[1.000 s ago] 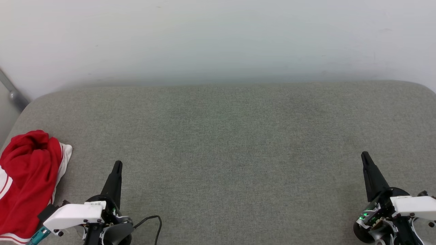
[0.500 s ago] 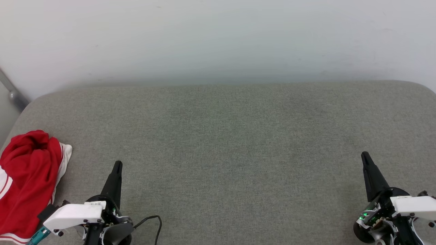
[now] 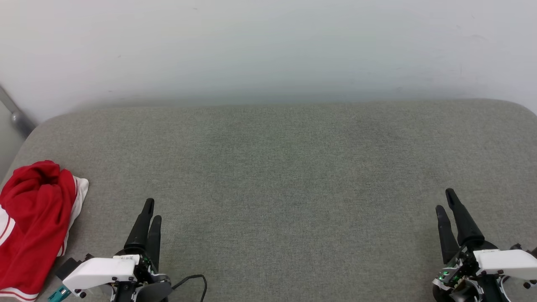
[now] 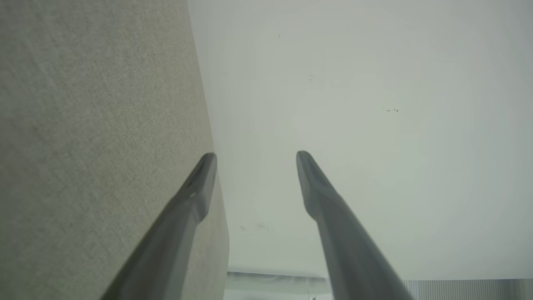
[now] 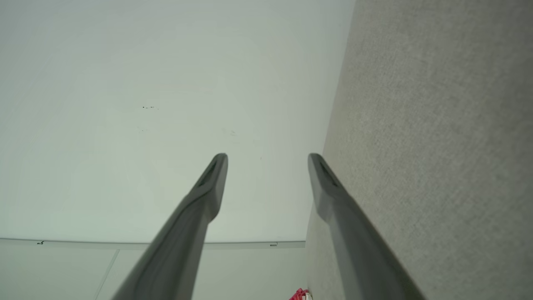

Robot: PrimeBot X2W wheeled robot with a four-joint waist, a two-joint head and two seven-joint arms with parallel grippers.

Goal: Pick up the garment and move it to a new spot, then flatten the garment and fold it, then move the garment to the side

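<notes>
Where the garment lies: crumpled red heap with white striped trim, on the far left front corner of the grey cushion. Part of it runs past the head view's left and bottom edges. Not spread, not folded.
Left gripper: low over the cushion's front edge, near the heap but apart from it. Fingers parted to a modest gap, nothing between them, pointing toward the cushion's back edge.
Cable: dark loop trailing from the left gripper's base, over the cushion's front edge.
Cushion middle: plain grey weave, looks a fit place for laying the shirt out.
Right gripper: low over the cushion's front edge near its right end, well apart from the heap. Fingers parted likewise, holding nothing.
Done so far: nothing, by my reading; the heap is ungrasped and bunched.
Left to do: all of it. Pick-up, carry toward the cushion's middle, flatten, fold, set aside.
Next, likely: a reach to the cushion's left corner by the left arm, the nearer one.
</notes>
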